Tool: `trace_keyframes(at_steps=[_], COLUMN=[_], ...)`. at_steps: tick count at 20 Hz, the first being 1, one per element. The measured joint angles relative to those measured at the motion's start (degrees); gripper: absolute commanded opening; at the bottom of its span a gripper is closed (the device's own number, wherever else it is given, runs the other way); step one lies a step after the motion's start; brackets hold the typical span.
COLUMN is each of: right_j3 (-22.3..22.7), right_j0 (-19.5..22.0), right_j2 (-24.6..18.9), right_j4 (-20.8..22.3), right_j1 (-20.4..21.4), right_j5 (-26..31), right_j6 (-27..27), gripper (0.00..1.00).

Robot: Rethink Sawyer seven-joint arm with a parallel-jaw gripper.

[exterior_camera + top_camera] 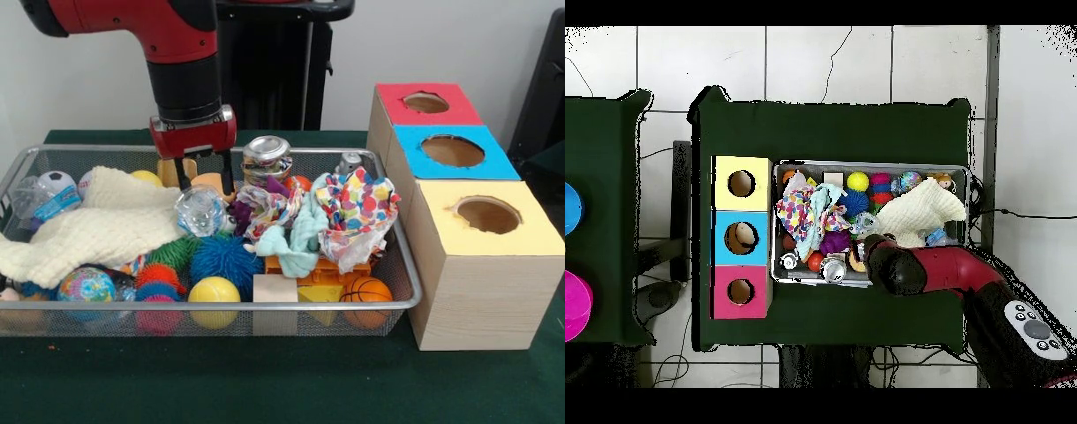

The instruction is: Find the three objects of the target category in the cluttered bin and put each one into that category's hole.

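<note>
- The gripper (206, 181) hangs down into the wire bin (402, 305) near its back rim, its two dark fingers (184, 174) spread moderately apart with nothing clamped between them.
- Just under the fingertips sits a clear, crinkly bottle (199, 210); I can't tell whether the fingers touch it.
- Behind the gripper, against the bin's back wall, I can see a tan wooden piece (168, 168) and a yellow ball (146, 177).
- A cream knitted cloth (84, 231) sprawls across the bin's left half in the front view, just beside the gripper.
- A blue spiky ball (226, 258) lies in front of the clear bottle, with a green spiky one (173, 253) next to it.
- Along the bin's front wall sit a globe-patterned ball (86, 286), a plain yellow ball (214, 292), a pale wooden block (274, 290) and a small basketball (365, 290).
- A polka-dot cloth (357, 212) and a mint cloth (296, 237) are heaped in the bin's end nearest the boxes.
- A shiny tin can (266, 156) leans near the bin's back rim, beside the gripper.
- Three wooden boxes stand in a row just outside the bin: a yellow-topped box (481, 265) nearest the front, a blue-topped box (452, 152) in the middle, a red-topped box (424, 103) at the back, each with a round hole.
- In the overhead view something pale shows inside the hole of the blue box (741, 237).
</note>
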State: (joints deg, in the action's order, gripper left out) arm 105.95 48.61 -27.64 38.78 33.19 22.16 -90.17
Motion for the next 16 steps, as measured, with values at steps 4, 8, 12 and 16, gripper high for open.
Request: trace_keyframes(at_steps=[4,8,12,16], right_j3=[-1.1,-2.3,-3.1,-3.8], right_j0=[0.0,0.1,0.2,0.2], right_j2=[-0.6,-1.6,-2.5,-3.0], right_j4=[0.0,0.0,0.0,0.0], right_j1=[0.0,0.0,0.0,0.0], right_j5=[0.2,0.3,0.3,0.3], right_j6=[0.0,0.0,0.0,0.0], gripper=[1.0,1.0,1.0,1.0])
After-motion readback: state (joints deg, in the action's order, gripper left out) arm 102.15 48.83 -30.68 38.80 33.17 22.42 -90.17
